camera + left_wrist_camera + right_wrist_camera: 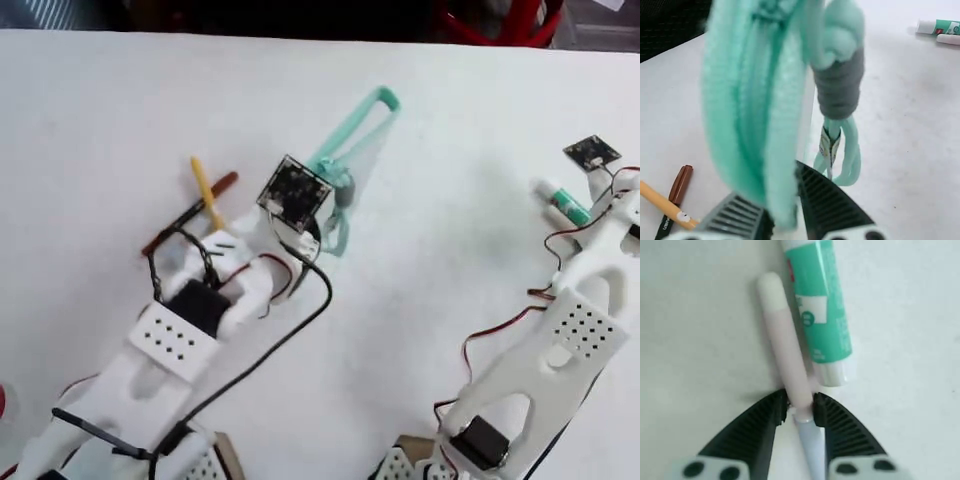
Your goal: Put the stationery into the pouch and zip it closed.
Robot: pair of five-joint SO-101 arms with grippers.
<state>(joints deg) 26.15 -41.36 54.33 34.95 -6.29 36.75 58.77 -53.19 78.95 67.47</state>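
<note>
loading looks like the step in hand, with nothing visibly inside the pouch [352, 125] yet. the left claw [782, 196] is clamped on the near edge of the mint fabric, and the pouch stretches from it toward the far right, around the middle of the tabletop [440, 230]; whether its zip is open i cannot tell. the right claw [800, 399] is pinched shut on a pink pen [785, 340] at the right edge, gripping it around its middle, and a glue stick [820, 305] lies just beside that pen, touching or nearly so. a yellow pen [207, 192] and a brown pen [222, 186] lie crossed on the left, just beside the left arm and near the pouch. the next move, as i judge it, calls for the right arm to lift the pink pen clear of the glue stick without dragging it along, carry it left to the pouch, and feed it end-first into the mouth while the left claw holds the fabric steady. the soft cloth may sag and close the opening, so the mouth needs to face the incoming pen. three more items and the zip are left after that. the tabletop is plain white and matte with faint smudges; beyond its far edge the room is dark, with a red frame [500, 25] at the far right.
</note>
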